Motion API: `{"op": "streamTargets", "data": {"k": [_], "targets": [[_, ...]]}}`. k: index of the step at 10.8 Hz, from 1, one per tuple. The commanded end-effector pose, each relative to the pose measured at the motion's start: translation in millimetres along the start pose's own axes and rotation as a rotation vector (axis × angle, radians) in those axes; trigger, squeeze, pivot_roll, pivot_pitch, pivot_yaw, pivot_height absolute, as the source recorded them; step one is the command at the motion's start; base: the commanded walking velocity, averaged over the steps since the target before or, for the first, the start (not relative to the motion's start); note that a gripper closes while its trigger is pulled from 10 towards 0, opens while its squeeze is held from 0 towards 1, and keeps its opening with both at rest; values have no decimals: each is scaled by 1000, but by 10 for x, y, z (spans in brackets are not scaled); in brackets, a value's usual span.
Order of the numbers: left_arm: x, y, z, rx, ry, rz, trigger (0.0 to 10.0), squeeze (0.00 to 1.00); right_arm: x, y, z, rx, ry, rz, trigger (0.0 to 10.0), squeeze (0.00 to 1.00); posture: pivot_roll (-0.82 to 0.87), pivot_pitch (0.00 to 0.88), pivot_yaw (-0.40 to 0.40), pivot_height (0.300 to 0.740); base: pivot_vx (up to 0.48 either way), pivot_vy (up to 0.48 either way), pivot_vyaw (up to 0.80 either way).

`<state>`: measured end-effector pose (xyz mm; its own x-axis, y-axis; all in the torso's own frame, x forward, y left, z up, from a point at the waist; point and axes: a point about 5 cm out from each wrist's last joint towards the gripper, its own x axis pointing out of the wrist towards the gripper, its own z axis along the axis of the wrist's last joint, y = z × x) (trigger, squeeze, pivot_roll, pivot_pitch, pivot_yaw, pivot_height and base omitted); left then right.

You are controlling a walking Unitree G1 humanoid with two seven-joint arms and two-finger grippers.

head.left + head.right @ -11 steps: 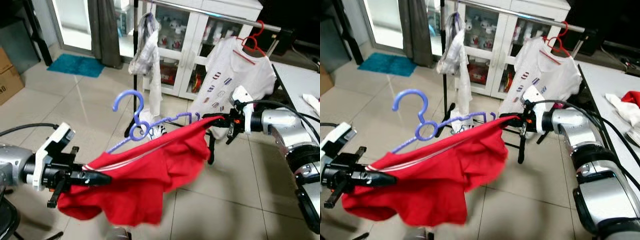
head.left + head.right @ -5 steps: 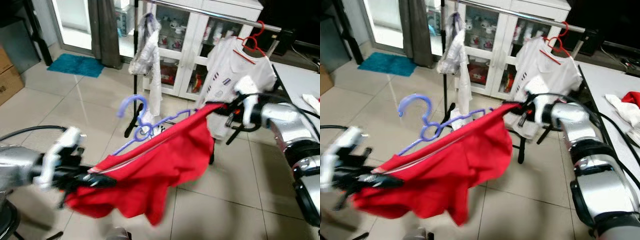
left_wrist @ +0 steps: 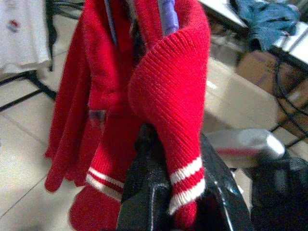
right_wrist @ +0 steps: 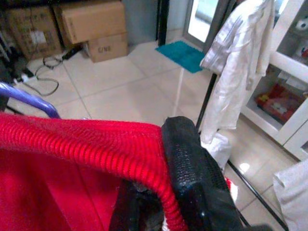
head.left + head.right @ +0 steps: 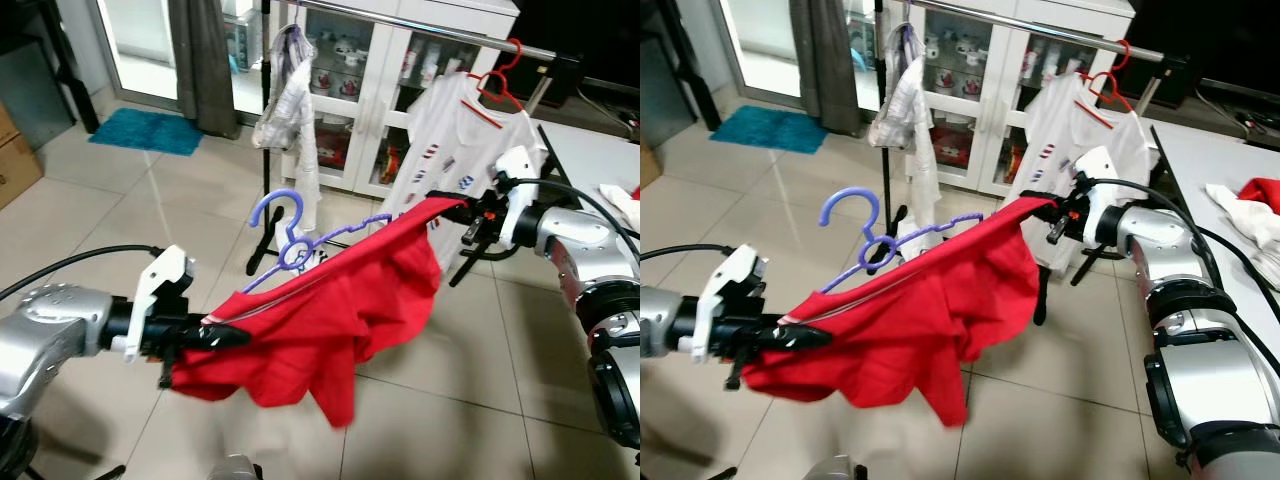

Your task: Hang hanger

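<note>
Right now you have the red sweater (image 5: 330, 310) stretched between both arms, with the purple hanger (image 5: 290, 240) threaded inside it and its hook standing up above the neckline. Your left gripper (image 5: 215, 337) is pinched tight on the low end of the garment; in the left wrist view the fingers (image 3: 159, 192) close on a ribbed edge with two white stripes, and the hanger's purple arm runs just above. Your right gripper (image 5: 455, 208) is clamped on the high end, the knit folded over one black finger (image 4: 192, 163) in the right wrist view. Holding both ends apart like this keeps the hanger from sliding out and leaves the hook free, which I judge is the point, since the hook must go over the metal rail (image 5: 440, 30) of the clothes rack ahead of you.

The hook sits well below that rail and apart from it, so the hanging is not yet done. You will likely need to raise both arms and step closer.

Count what is on the rack: two garments, one pale shirt (image 5: 290, 100) draped near the left upright, and one white printed T-shirt (image 5: 470, 140) on one red hanger (image 5: 495, 85) near the right end. That makes three hangers in all, two purple and one red. Between the two hung garments the rail is bare, a sensible spot to aim for.
</note>
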<state>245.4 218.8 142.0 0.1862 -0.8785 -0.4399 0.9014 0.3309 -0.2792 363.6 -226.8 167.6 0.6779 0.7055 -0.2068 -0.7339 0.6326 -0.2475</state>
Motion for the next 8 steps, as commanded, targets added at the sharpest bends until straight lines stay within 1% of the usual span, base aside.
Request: {"op": "streamTargets", "data": {"k": [1,2,3,4,5,6,7,8], "targets": [[-78,105,-277,-111,109,119,0,0,-357,-275,25,37,-32,-198,0,0,52,13,-90,740,0,0,0],[-87,175,-283,-116,111,173,0,0,-304,-219,20,23,-29,-152,0,0,52,13,-89,740,0,0,0],[-135,228,-286,-124,126,198,0,0,-229,-137,22,7,-30,-86,0,0,55,14,-92,740,0,0,0],[-143,232,-267,-127,124,160,0,0,-161,-40,28,-9,-43,-1,0,0,56,14,-92,740,0,0,0],[-124,222,-235,-79,114,118,0,0,-137,-6,31,-24,-42,27,0,0,56,14,-92,740,0,0,0],[-73,166,-119,39,82,29,0,0,-106,41,2,-62,-6,50,0,0,55,13,-91,740,0,0,0],[-78,142,-92,65,71,9,0,0,-110,38,-11,-63,3,39,0,0,55,13,-91,740,0,0,0],[-151,134,-71,63,24,20,0,0,-133,24,-21,-46,-1,23,0,0,43,10,-74,740,0,0,0]]}}
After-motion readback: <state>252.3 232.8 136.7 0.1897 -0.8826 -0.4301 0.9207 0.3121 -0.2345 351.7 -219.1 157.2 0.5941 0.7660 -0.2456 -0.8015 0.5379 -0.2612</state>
